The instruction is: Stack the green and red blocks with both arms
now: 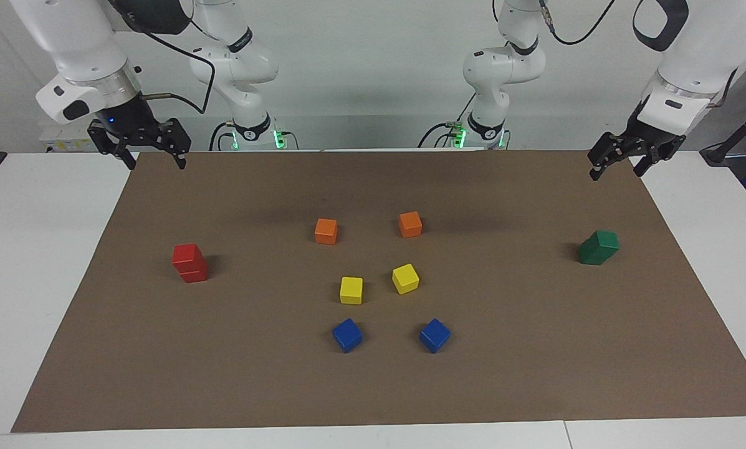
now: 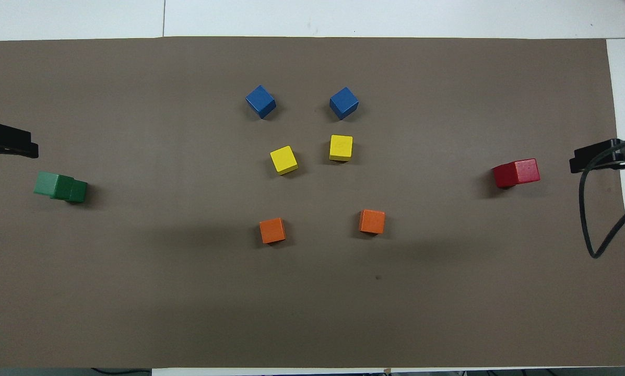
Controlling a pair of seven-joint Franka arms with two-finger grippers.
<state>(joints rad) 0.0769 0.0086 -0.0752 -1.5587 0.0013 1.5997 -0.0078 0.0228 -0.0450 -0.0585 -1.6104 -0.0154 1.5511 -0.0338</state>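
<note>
Green pair [image 1: 598, 247] stacked, red pair [image 1: 189, 262] stacked

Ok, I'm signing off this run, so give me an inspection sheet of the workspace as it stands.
Surface: brown mat on a white table.
Job's things: red stack of two toward the right arm's end; green stack of two toward the left arm's end, its top block offset.
Clutter: two orange cubes, two yellow cubes, two blue cubes mid-mat, all single.
Grippers: right gripper and left gripper open, raised over the mat's short ends, holding nothing.
Cables: black cable hangs over the mat's edge by the red stack.
Surroundings: white robot-arm bases beyond one long side of the mat.
</note>
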